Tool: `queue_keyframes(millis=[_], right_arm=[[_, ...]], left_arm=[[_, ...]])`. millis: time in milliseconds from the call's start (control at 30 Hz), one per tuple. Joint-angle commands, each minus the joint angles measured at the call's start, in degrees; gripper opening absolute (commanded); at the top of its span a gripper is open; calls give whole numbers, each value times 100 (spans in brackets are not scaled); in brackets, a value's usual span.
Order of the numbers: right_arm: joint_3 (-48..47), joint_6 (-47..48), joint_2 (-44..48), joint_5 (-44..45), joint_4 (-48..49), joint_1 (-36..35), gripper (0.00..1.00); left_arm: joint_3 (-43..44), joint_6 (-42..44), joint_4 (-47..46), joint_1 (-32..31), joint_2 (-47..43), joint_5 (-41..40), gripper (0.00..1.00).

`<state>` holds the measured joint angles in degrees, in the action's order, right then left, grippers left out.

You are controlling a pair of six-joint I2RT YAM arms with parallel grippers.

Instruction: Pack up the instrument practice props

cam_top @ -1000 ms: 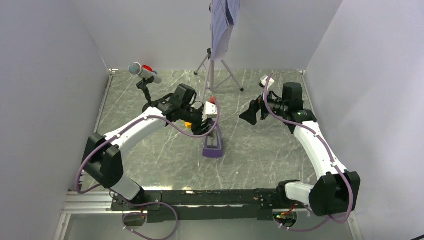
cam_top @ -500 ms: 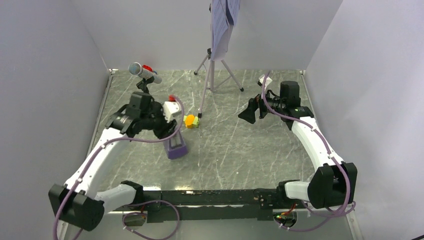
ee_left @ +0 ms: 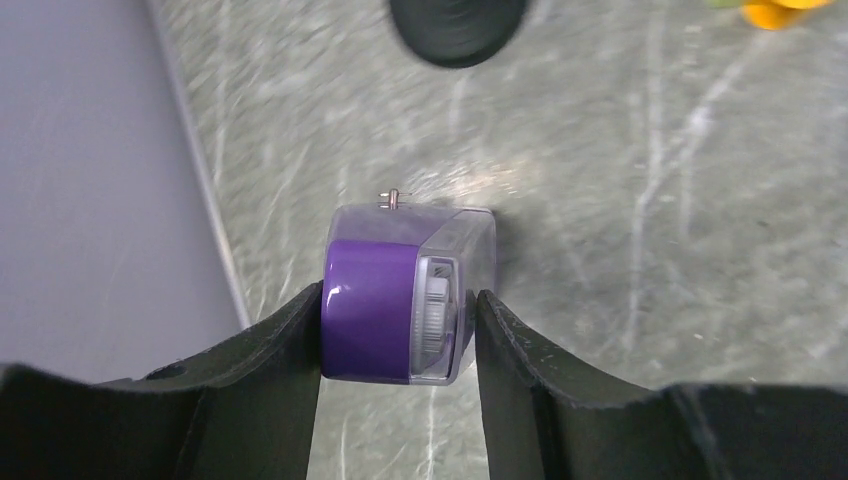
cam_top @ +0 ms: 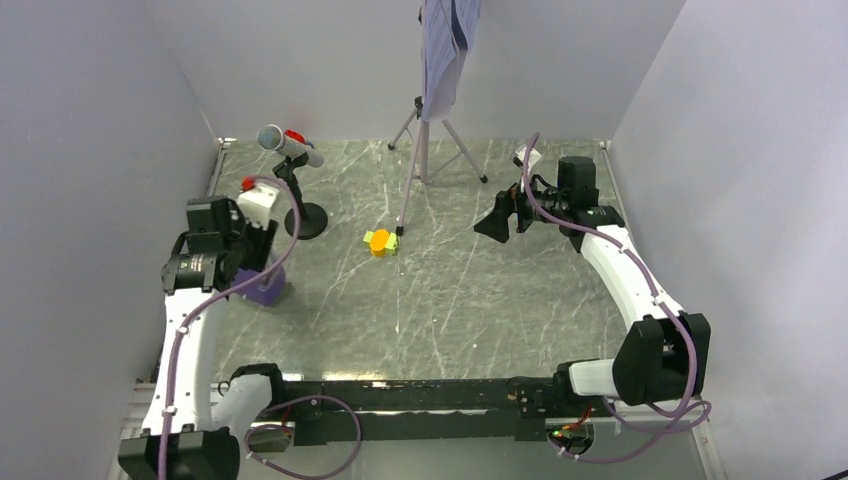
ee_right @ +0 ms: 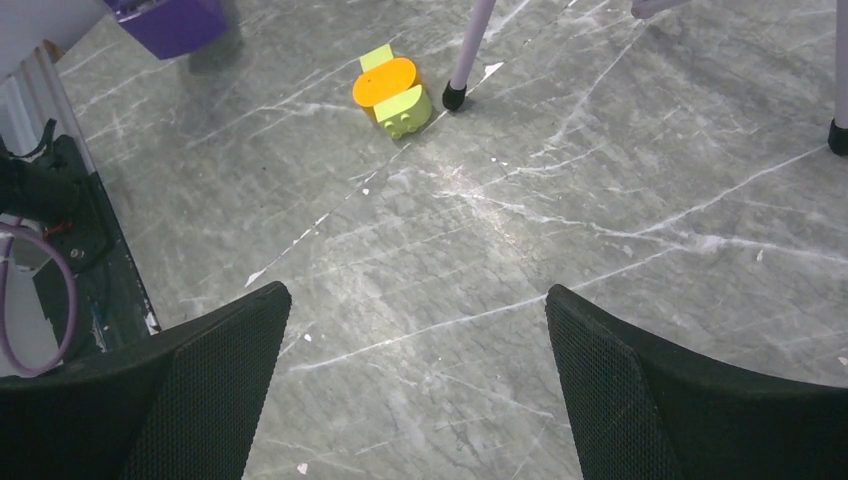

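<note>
Purple wedge metronome with a clear plastic face sits clamped between the two black fingers of the left gripper, one finger pressed on its purple side and the other on its clear side. In the left wrist view a small metal pin sticks out of its far end. From the top camera it is at the far left of the grey-green marbled table, close to the grey left wall. It hangs clear above the table.

Just beyond the held piece is the black round base of the silver microphone, whose head tilts toward the back left corner. Further toward the middle of the table lies the small orange-and-yellow-green block, orange face up, just beside the rubber foot of one tripod leg. That leg belongs to the grey music stand at the back of the table, with a light blue-lavender cloth hanging on its top.

On the right side, the right gripper hovers over bare table with its jaws spread wide and nothing between them. It is well apart from the block, which shows at the top of its wrist view.
</note>
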<state>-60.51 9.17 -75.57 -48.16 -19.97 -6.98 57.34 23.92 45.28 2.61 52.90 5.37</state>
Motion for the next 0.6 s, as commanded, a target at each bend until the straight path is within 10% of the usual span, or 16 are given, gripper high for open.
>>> queue_keyframes(millis=[0, 567], right_arm=[[-297, -99, -36, -198, 67, 21, 100], [-178, -126, -93, -288, 152, 22, 100]], left_arm=[[13, -253, -634, 866, -219, -427, 1], [-860, -78, -1579, 3091, 91, 1276, 1]])
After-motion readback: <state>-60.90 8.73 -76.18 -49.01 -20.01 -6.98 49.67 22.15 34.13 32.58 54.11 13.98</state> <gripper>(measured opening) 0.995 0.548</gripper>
